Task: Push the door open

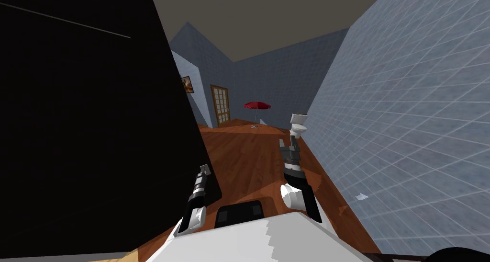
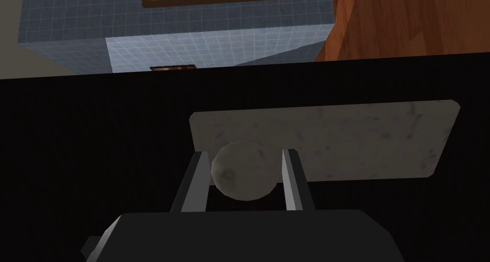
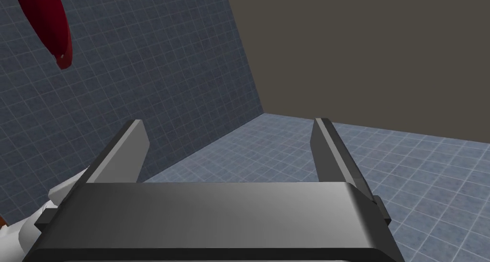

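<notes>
Clasping round mottled grey knob (image 2: 244, 177) on black door (image 2: 95, 144), left tool (image 2: 245, 153); right tool (image 3: 229, 130) wide.

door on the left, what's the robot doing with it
The robot's left gripper is shut on the round grey knob, which sits on a pale plate on the black door. The right gripper is held open and idle beside the tiled wall. Whether the door is open yet is hard to tell.
</notes>
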